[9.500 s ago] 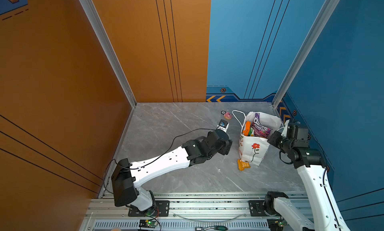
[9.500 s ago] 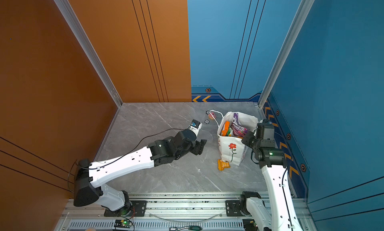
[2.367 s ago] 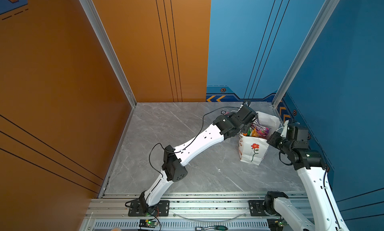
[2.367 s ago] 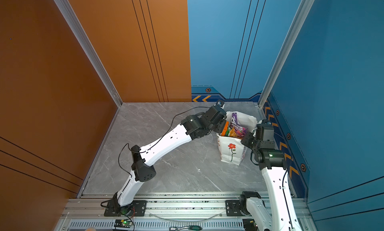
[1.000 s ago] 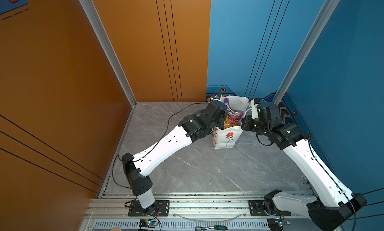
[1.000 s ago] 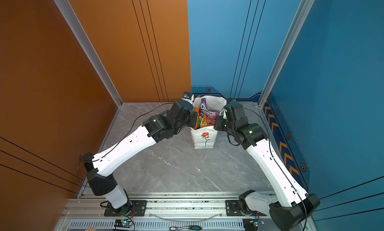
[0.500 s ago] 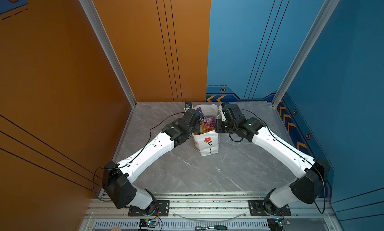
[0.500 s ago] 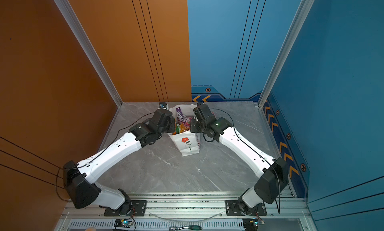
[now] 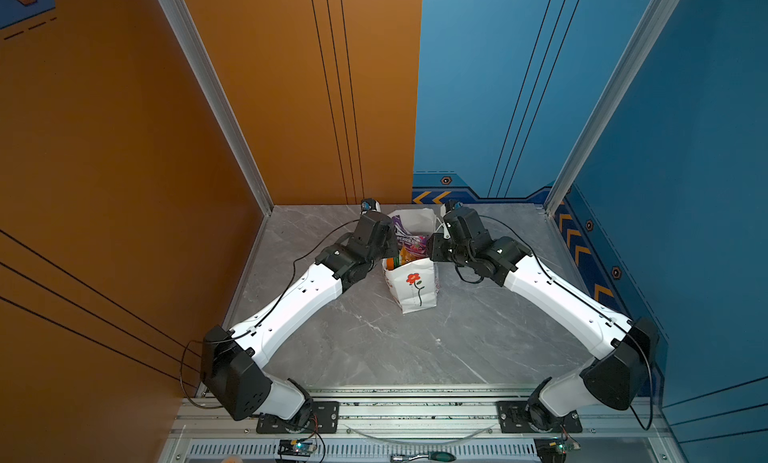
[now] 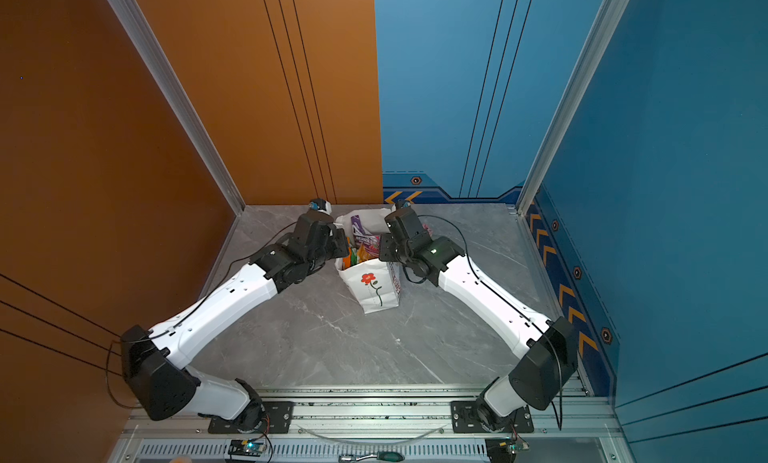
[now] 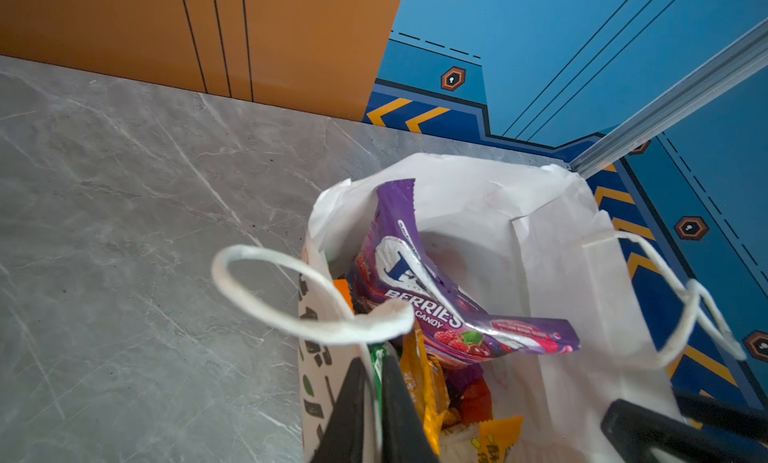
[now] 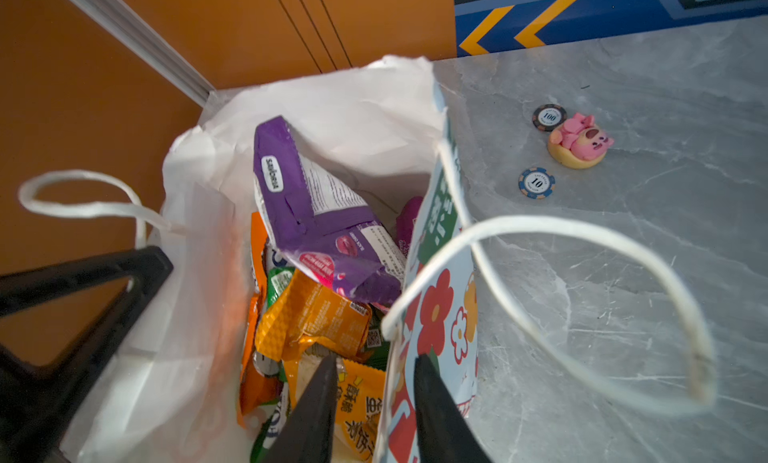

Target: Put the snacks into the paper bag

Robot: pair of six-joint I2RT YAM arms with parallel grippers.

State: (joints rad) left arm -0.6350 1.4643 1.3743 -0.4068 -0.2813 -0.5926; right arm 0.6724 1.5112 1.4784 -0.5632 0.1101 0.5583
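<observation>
I see snacks (image 12: 316,315) inside paper bag (image 9: 415,290) on bench (image 9: 374,344). My left pincer (image 11: 373,369) narrow over left wall, can't tell if pinching. My right pincer (image 12: 376,361) slightly open around right wall.

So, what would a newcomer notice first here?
The paper bag with its red flower, standing toward the back of the table, crammed with snacks; a purple berries packet pokes highest. The left gripper and right gripper each straddle a side wall at its rim. Beside it lie a pink toy and two poker chips.
</observation>
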